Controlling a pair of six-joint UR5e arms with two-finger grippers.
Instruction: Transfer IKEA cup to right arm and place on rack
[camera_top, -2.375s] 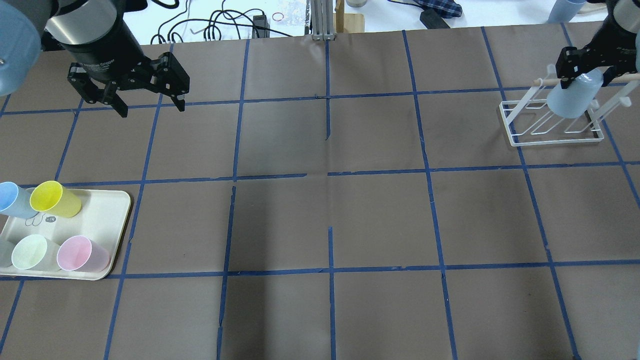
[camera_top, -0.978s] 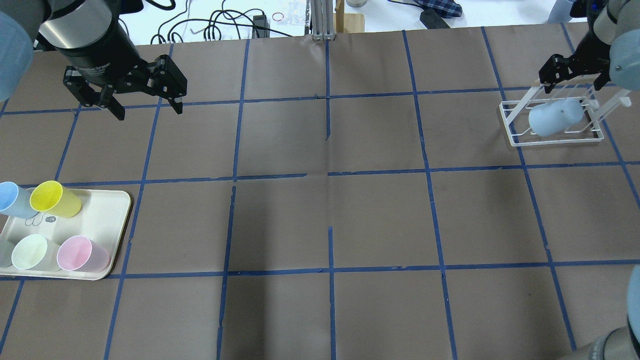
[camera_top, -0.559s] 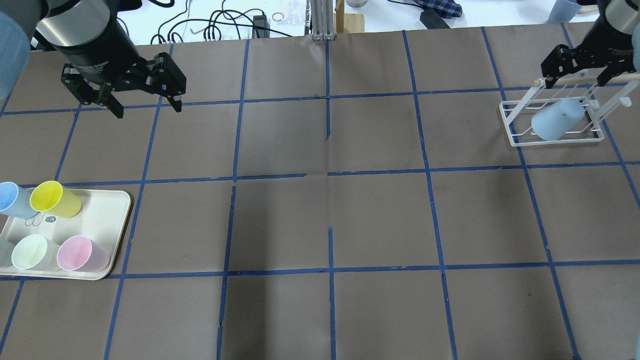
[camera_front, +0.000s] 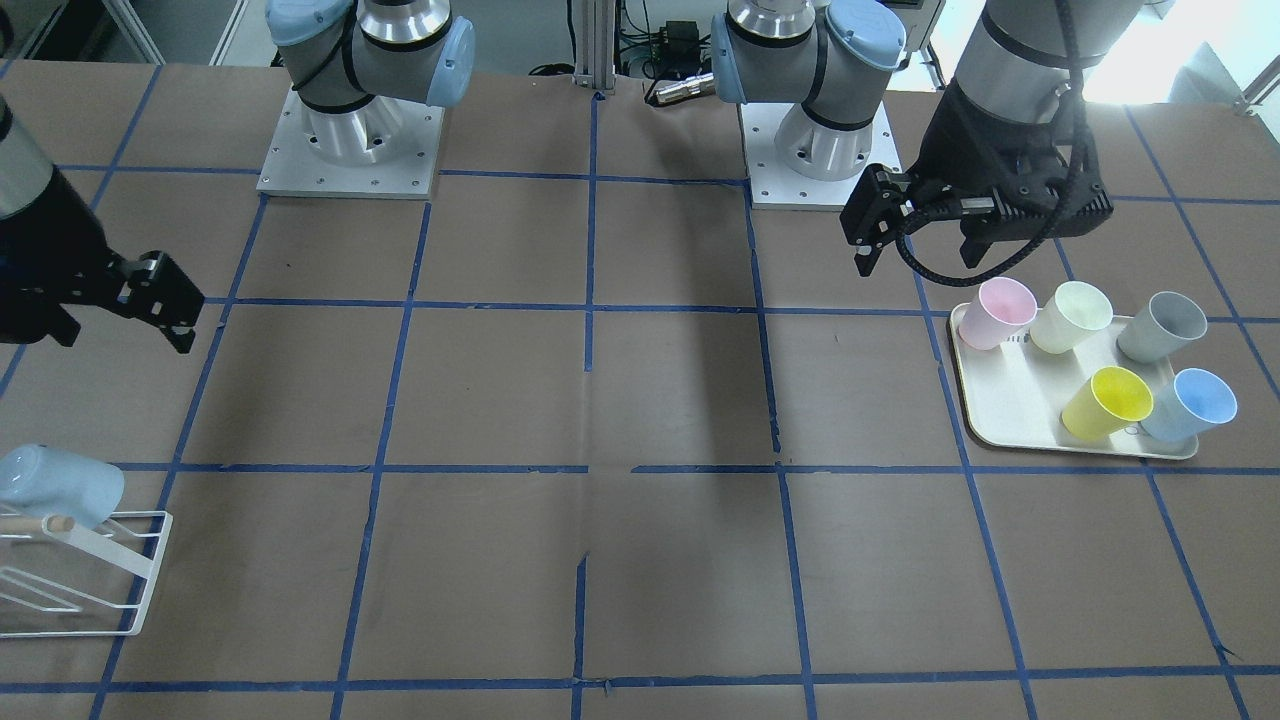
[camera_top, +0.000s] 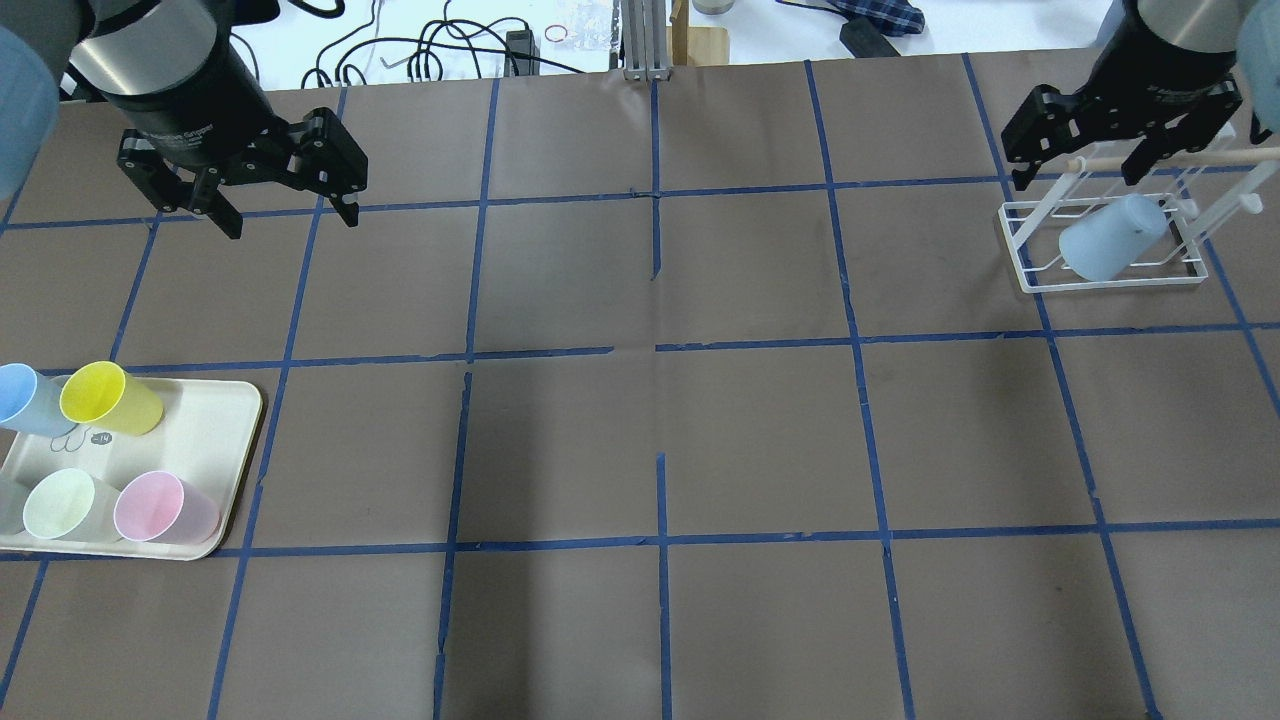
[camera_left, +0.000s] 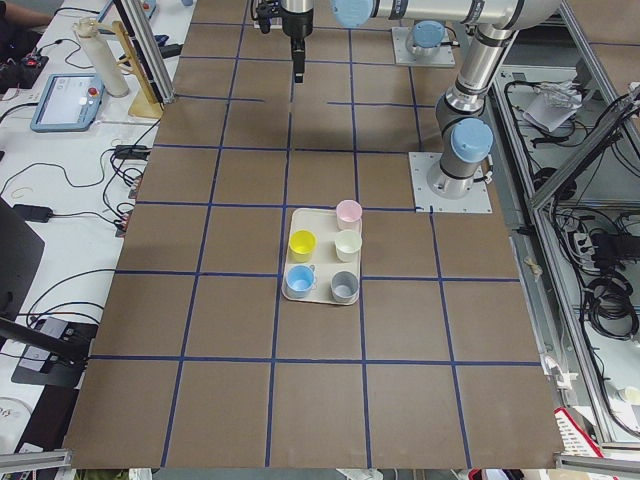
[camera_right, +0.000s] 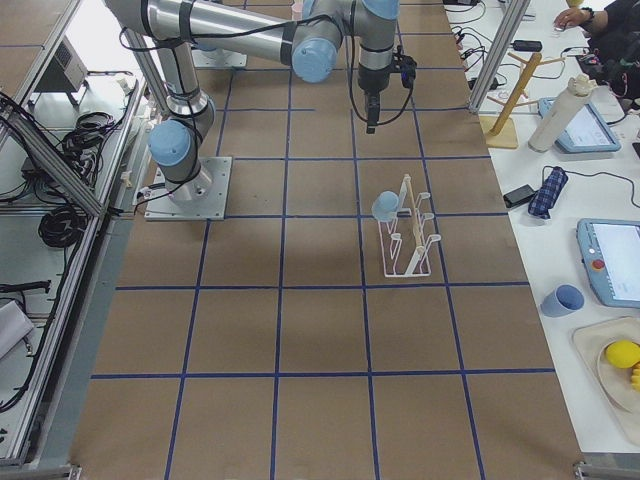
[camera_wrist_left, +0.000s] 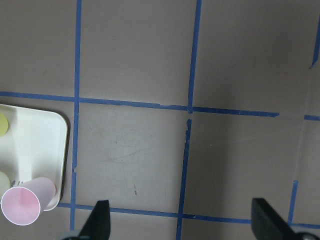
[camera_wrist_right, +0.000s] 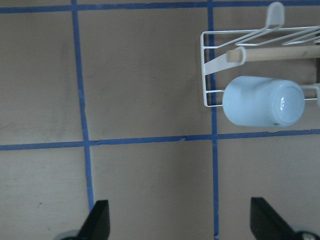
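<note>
The pale blue IKEA cup lies upside down and tilted on the prongs of the white wire rack, just below its wooden dowel. It also shows in the front view and in the right wrist view. My right gripper is open and empty, above the rack's far left part and apart from the cup. My left gripper is open and empty over the far left of the table, beyond the tray. A second pale blue cup stands on the cream tray.
The tray at the near left also holds a yellow cup, a pink cup, a pale green cup and a grey cup. Brown paper with blue tape lines covers the table. Cables lie beyond the far edge.
My right gripper has let go of the blue cup, opened, and drawn up and left off the rack. The cup has settled tilted on the prongs. The left gripper has barely moved.
</note>
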